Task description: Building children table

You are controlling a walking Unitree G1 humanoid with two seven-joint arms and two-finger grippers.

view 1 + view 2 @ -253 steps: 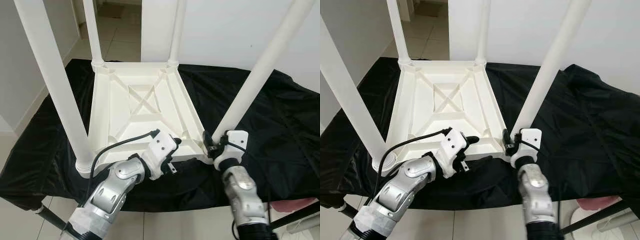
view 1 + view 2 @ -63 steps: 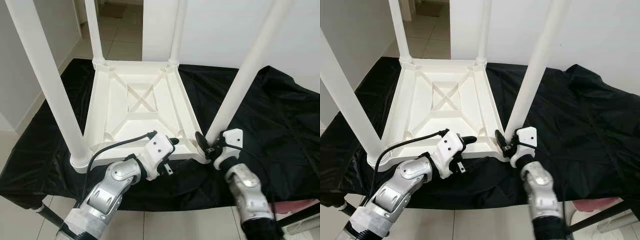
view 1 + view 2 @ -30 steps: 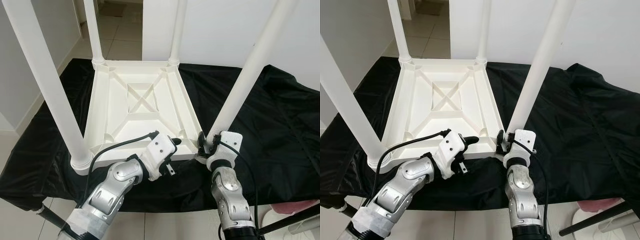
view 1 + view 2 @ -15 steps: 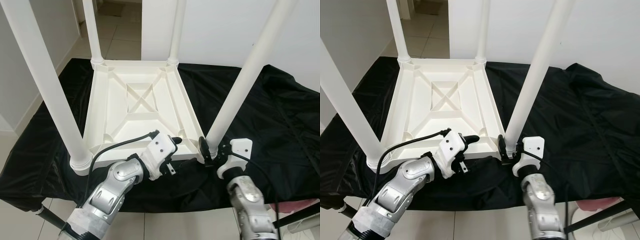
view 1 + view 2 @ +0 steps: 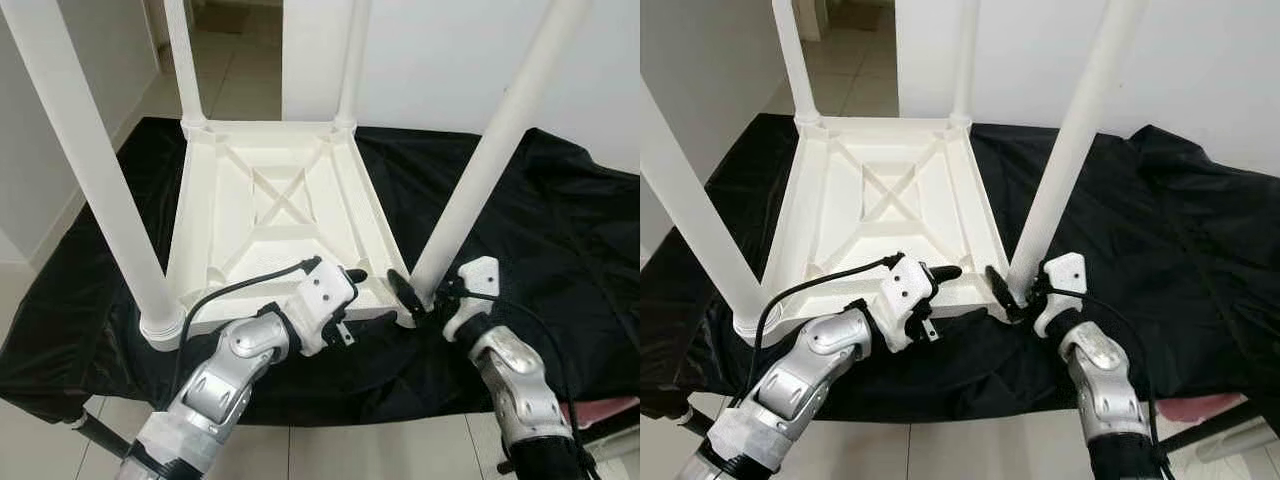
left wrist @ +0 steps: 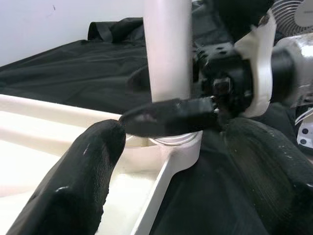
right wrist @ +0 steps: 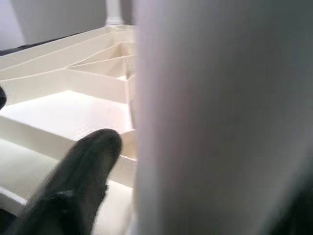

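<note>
Four white legs stand up from an upturned children's table top [image 5: 270, 215], which lies underside-up on a worktop [image 5: 560, 230] draped in black cloth, so the leg sockets at its corners face upward for fitting. Going from the left: the near-left leg [image 5: 95, 170] sits in its corner collar, upright and unattended, and the two far legs [image 5: 185, 60] stand at the back corners.

The left gripper [image 5: 345, 285] rests on the near rim of the table top, between the two near corners. The left wrist view shows one black finger [image 6: 73, 181] lying on the white rim and the other down over the cloth, so the fingers are spread and clamp nothing. It seems placed there to press the top down and stop it sliding or tipping while the other arm works.

To the right, the near-right leg [image 5: 480, 170] stands about plumb. The right gripper [image 5: 420, 300] is at its foot, just above the corner socket. One finger [image 5: 1002, 288] reaches across the near side of the leg's base; the right wrist view has the leg running between its fingers. The gripper appears closed around the leg, low down, probably to turn or seat it in the socket.
</note>
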